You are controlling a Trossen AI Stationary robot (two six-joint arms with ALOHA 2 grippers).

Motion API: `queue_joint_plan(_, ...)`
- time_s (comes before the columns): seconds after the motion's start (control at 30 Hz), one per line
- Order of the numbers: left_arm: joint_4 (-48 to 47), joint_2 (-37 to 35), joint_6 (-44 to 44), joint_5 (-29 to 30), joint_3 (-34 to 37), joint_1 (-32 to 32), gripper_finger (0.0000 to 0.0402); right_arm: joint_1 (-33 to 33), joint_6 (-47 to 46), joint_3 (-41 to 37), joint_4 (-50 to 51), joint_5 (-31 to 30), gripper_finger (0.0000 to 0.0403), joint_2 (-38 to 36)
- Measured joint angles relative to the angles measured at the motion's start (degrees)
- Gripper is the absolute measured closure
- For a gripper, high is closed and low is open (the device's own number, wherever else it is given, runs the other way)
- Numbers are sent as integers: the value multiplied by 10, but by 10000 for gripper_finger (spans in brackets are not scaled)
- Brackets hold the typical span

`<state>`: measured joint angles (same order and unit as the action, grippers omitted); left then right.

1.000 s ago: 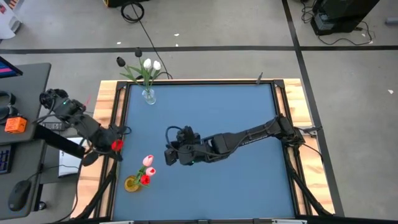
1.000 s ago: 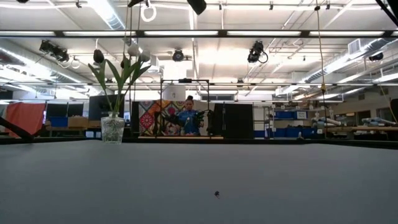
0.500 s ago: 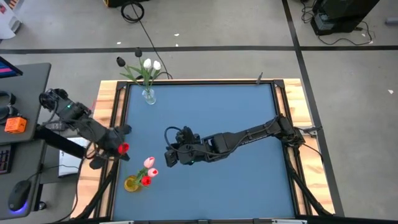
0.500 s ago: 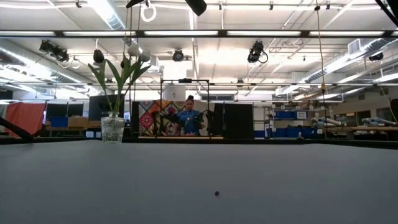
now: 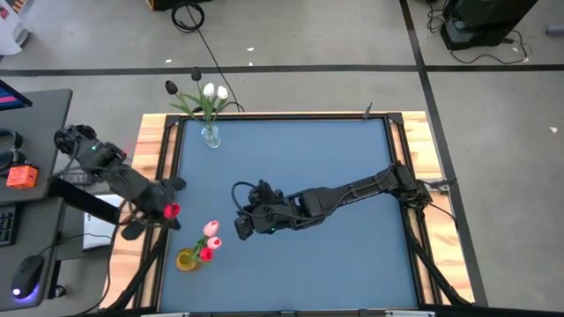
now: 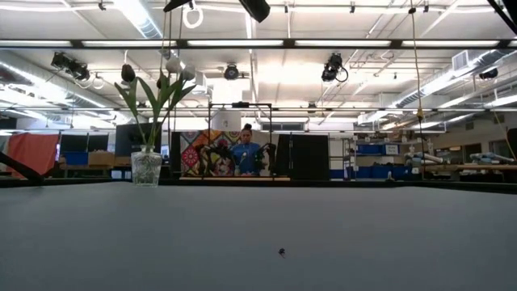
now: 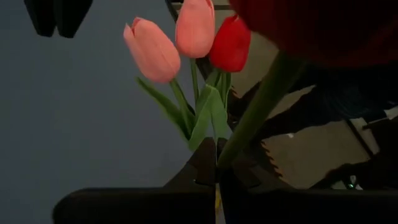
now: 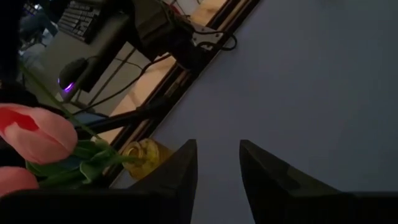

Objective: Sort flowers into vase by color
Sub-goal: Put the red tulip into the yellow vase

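Observation:
My left gripper (image 5: 157, 211) hovers over the table's left edge, shut on a red tulip (image 5: 167, 210). Its head looms close in the left wrist view (image 7: 317, 31). A yellow vase (image 5: 187, 260) near the front left corner holds two pink tulips (image 5: 211, 231) and a red one (image 5: 204, 254). A clear vase (image 5: 211, 136) at the far left holds white tulips (image 5: 214, 91) and two dark ones (image 5: 171, 87). My right gripper (image 5: 240, 222) is open, high over the table right of the yellow vase (image 8: 142, 152). My left gripper pinches the red tulip's green stem (image 7: 244, 127) between its two shut fingers (image 7: 205, 163), some way below the head. The flower is lifted clear of the table, its head pointing out past the fingertips toward the yellow vase's tulips (image 7: 186, 37).
Wooden rails (image 5: 159, 167) frame the blue table top. A desk with keyboard and mouse (image 5: 26, 275) stands left of the table. In the low view a person (image 6: 246, 158) stands far behind the table. Bare blue surface (image 5: 326, 255) spreads right of the vases.
My left gripper, still shut on the red tulip, has drifted slightly toward the table's near edge and the yellow vase. The right arm has kept still.

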<state>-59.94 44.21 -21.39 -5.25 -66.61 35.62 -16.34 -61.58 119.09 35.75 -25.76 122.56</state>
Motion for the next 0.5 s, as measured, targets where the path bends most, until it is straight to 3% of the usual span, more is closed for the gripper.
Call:
queue_joint_plan(0.2, -38, 0, 0, 11, -38, 0, 396, 4, 4, 0, 4, 4, 275, 0)
queue_joint_plan(0.5, -37, 4, 11, 26, -4, 0, 396, 3, 7, 0, 17, 19, 275, 0)
